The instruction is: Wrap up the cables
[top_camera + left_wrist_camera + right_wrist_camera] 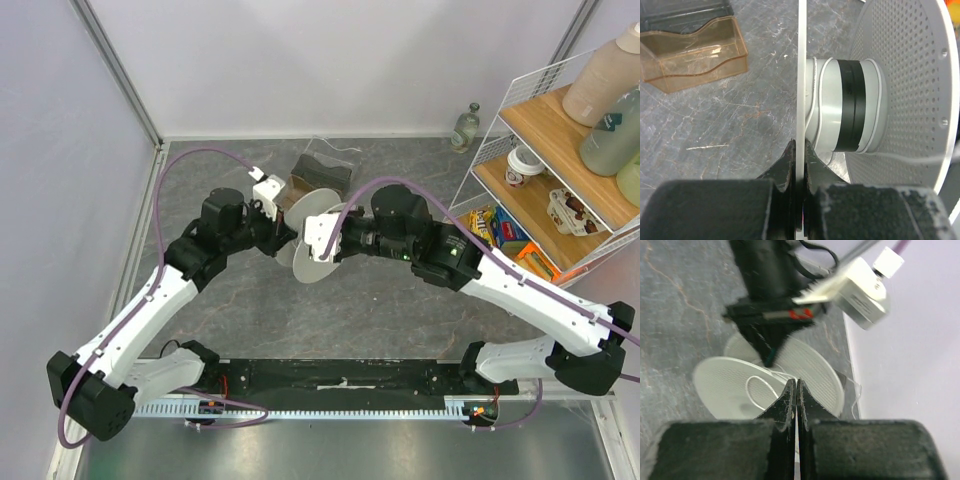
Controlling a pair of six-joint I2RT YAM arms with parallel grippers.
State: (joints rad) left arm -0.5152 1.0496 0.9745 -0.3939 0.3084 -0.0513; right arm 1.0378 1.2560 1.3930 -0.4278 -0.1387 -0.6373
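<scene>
robot lab test cell, not home or shop. two arms, left and right, bolted to black base rail at near edge of grey stone-look table. plain pale walls in metal frame posts box it in. slotted cable duct along front. wire rack at right holds bottles and snack packs as props.
</scene>
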